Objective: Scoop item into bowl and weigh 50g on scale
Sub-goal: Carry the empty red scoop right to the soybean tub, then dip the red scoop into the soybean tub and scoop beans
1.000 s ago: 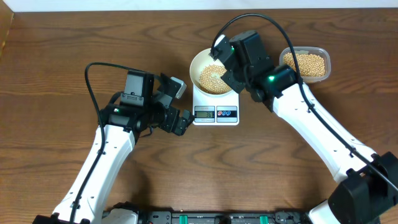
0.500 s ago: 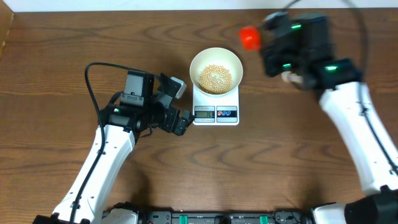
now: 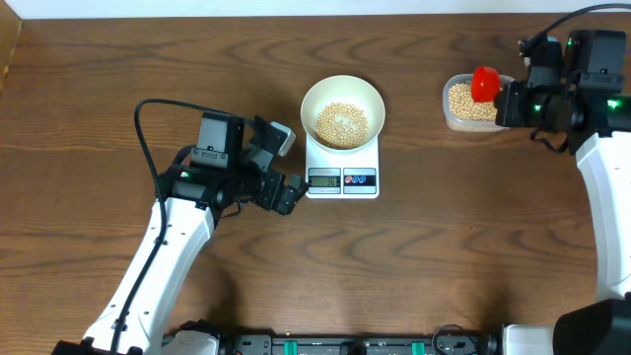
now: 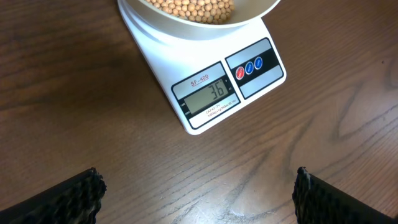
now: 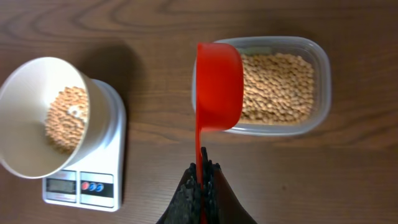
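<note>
My right claw (image 5: 202, 180) grips the red scoop (image 5: 219, 87) above the tub (image 5: 321, 87); my left claw (image 4: 199, 194) hangs wide by the scale (image 4: 208, 93), reading 36.

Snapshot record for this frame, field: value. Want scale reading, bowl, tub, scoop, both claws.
scale: display reads 36, under the 50 target
bowl: sits on scale, partly filled with beans
tub: to the right of the scale, holds more beans
scoop: red, over the tub's edge nearest the bowl
left claw: open, empty, camera facing scale display
right claw: shut on scoop handle
</note>
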Robot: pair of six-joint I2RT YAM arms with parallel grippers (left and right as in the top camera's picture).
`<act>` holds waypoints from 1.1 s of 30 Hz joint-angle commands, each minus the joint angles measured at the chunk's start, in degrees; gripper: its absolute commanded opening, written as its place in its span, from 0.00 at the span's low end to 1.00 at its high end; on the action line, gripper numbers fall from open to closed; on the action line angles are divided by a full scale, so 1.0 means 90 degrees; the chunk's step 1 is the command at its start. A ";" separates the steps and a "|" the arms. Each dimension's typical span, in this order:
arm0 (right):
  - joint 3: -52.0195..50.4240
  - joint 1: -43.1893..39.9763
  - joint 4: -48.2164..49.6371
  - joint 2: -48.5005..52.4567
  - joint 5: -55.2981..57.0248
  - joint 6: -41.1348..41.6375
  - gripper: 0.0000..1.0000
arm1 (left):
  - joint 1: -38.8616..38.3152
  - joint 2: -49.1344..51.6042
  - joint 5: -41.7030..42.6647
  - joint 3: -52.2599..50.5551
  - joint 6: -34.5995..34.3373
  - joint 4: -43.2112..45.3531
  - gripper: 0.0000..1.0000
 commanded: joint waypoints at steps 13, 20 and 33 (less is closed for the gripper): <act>0.0000 -0.0005 0.0007 0.1027 0.1037 0.0168 0.01 | -0.0007 -0.0053 -0.0017 0.0119 0.0039 -0.0002 0.99; 0.0000 0.0007 0.0155 0.1496 0.0954 0.0313 0.01 | -0.0007 -0.0053 -0.0017 0.0119 0.0041 -0.0002 0.99; 0.0000 -0.0024 0.0636 0.2038 -0.0022 0.1013 0.01 | -0.0007 -0.0053 -0.0017 0.0119 0.0039 -0.0002 0.99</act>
